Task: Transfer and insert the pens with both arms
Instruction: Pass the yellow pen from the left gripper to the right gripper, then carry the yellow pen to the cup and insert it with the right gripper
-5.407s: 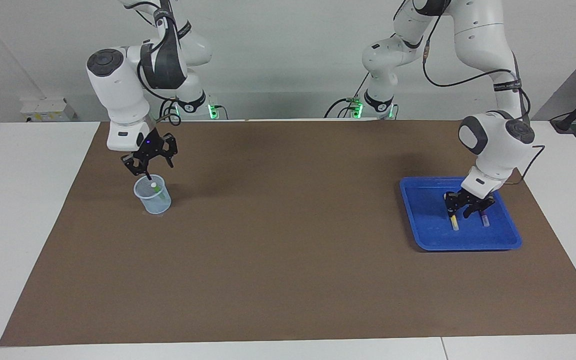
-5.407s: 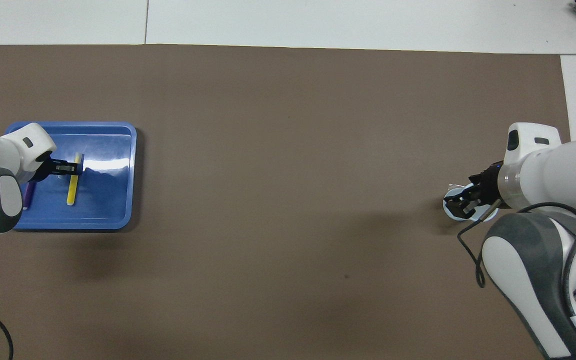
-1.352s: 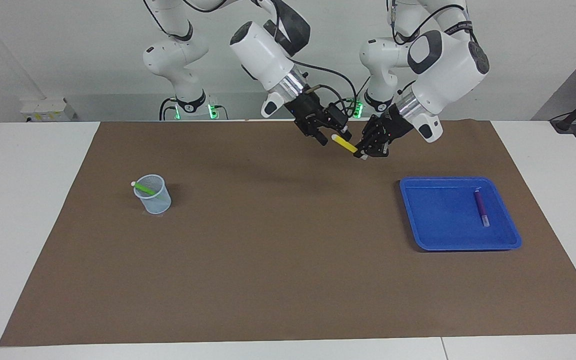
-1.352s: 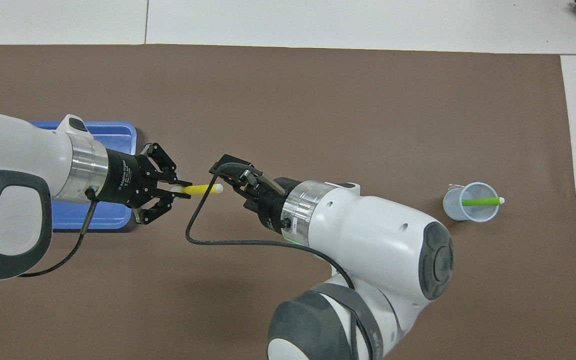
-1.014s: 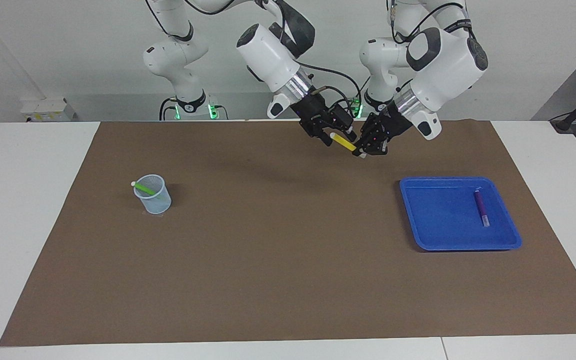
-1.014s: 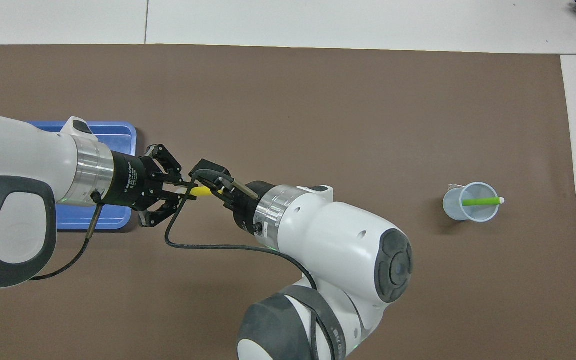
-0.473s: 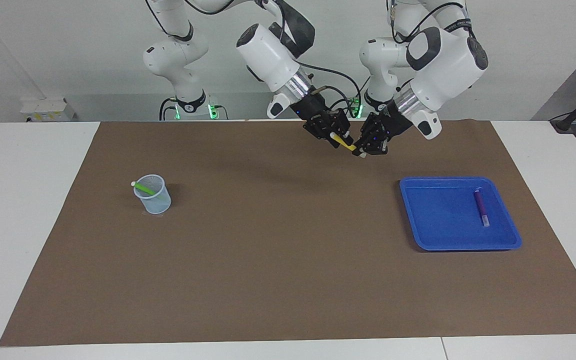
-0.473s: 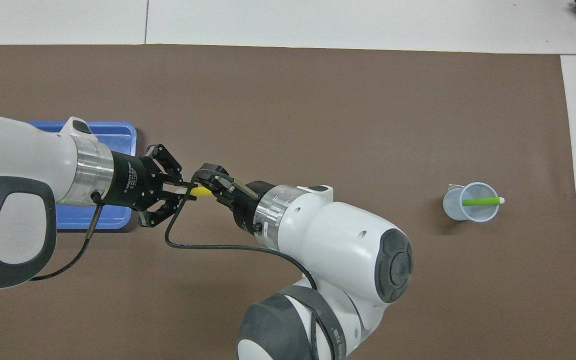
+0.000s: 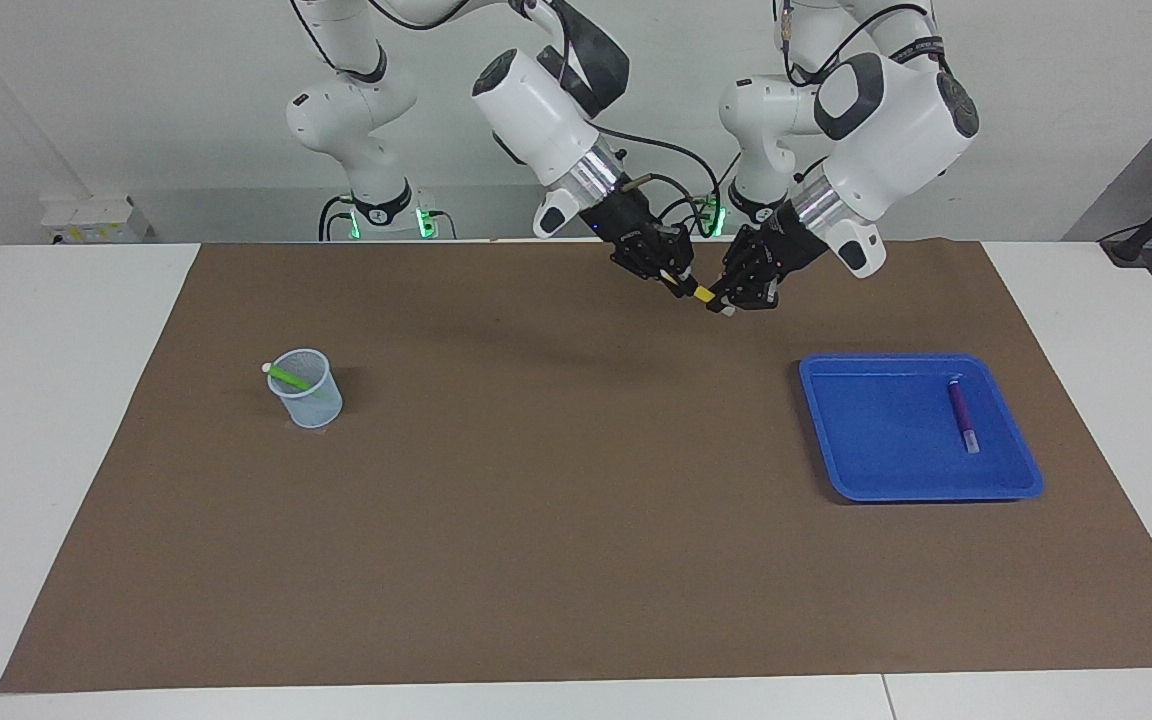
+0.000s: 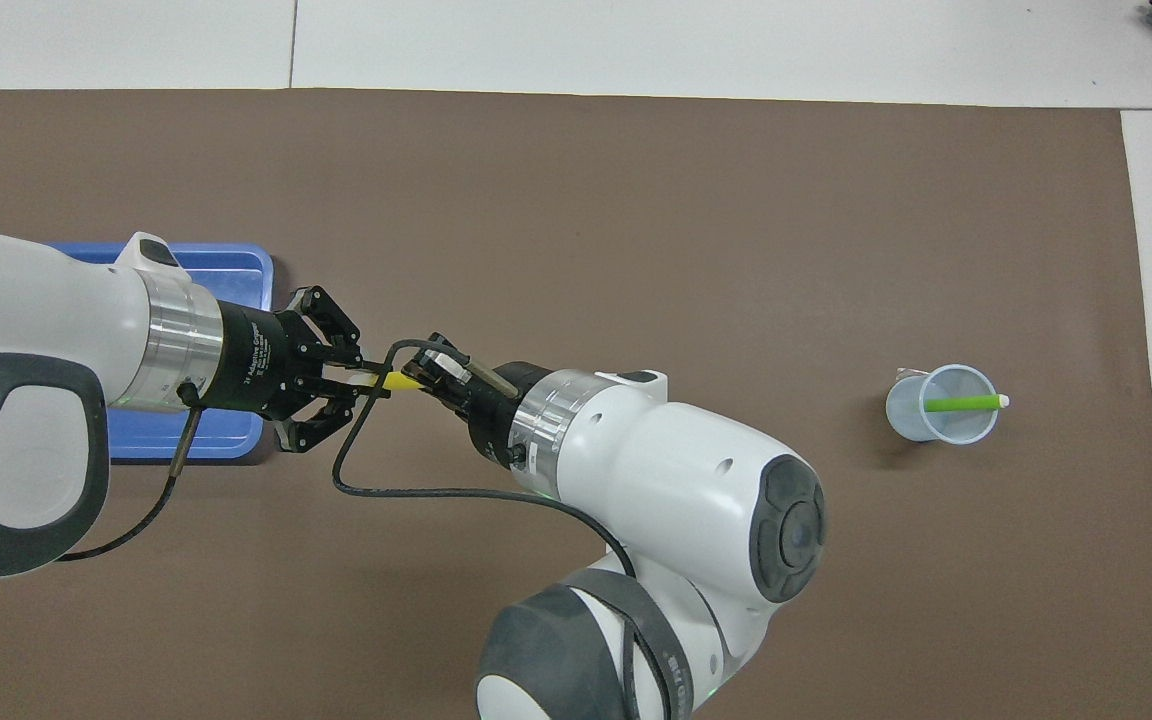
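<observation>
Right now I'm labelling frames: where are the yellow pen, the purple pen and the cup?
yellow pen [image 9: 702, 293], facing view, the short stretch showing between the grippers
purple pen [image 9: 960, 408], facing view, mid-barrel, in the tray
cup [image 9: 316, 403], facing view, its wall

Left gripper [image 9: 718, 301] and right gripper [image 9: 681, 287] both clamped, tips nearly meeting, raised mid-table

White surface [image 9: 56, 420] carries a brown mat [image 9: 576, 560]. On the mat: blue tray [image 9: 921, 490] toward the left arm's end, clear cup [image 9: 308, 395] toward the right arm's end.
</observation>
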`<state>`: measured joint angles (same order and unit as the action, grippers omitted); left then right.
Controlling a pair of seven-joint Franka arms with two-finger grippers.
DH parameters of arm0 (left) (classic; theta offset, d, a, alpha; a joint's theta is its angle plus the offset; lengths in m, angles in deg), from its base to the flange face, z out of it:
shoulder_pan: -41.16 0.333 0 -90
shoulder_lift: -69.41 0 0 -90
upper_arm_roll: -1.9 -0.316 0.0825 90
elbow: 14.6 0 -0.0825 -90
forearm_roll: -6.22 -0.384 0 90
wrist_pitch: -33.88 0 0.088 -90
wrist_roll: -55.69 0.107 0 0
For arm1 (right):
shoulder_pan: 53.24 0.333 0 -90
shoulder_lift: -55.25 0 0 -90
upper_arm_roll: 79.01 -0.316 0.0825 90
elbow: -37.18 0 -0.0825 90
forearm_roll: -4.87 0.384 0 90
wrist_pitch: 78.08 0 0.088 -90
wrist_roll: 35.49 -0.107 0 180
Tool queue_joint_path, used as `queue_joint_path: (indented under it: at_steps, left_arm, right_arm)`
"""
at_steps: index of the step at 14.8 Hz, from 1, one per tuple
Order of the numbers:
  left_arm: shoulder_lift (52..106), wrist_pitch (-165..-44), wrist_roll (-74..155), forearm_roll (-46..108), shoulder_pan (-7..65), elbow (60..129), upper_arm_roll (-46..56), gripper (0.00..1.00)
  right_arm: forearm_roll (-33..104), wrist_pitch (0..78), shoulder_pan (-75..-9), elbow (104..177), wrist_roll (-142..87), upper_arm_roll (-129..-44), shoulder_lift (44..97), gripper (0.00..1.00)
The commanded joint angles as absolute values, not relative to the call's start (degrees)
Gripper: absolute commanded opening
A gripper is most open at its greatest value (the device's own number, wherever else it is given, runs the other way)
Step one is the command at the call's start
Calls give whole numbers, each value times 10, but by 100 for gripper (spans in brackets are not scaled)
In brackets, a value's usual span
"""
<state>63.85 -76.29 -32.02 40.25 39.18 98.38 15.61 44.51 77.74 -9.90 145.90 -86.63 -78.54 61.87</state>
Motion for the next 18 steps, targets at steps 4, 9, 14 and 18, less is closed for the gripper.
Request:
queue_joint_path:
  at_steps: [4, 9, 14, 18]
  left_arm:
    - [615, -774, -304, 412, 382, 1005, 150, 52]
    - [612, -770, -301, 412, 383, 1005, 150, 53]
    - [603, -741, -122, 402, 391, 1019, 147, 52]
    - [584, -703, 107, 352, 429, 1045, 146, 52]
  right_arm:
    - [460, 774, -104, 1456, -855, -787, 618, 0]
    - [450, 680, -135, 1454, -767, -782, 611, 0]
    - [430, 517, -230, 1457, -595, -782, 583, 0]
    - [328, 358, -311, 1456, -478, -782, 557, 0]
